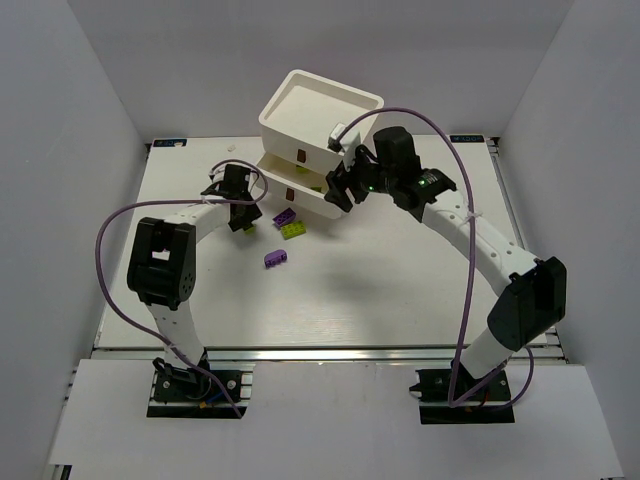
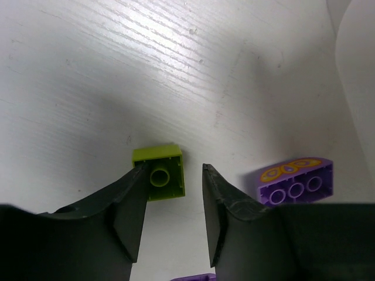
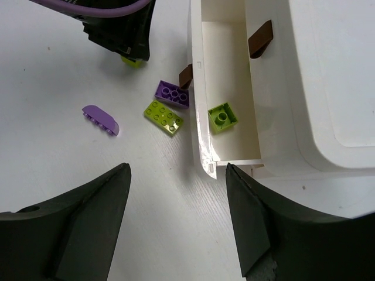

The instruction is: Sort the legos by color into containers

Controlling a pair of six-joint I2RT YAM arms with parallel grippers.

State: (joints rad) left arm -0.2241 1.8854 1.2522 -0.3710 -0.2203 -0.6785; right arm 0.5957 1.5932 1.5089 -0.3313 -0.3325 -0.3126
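Our left jaws stand part open, straddling the small lime brick [image 2: 158, 180] toward the far edge of the counter [image 2: 88, 70], left of the white chest [image 1: 320, 110]; nothing is clamped yet. We judge it best to lower until both tips flank the brick's side walls, centre it, then close squarely so it cannot twist out. Our right jaws hang wide and empty above the open drawer [image 3: 225, 70], where another lime piece [image 3: 222, 117] already lies. They should leave that drop path free.

Table [image 1: 380, 290]: white, faint wood grain.
Walls [image 1: 60, 120]: plain white, three sides.
Rail [image 1: 330, 353]: metal, table's near edge.
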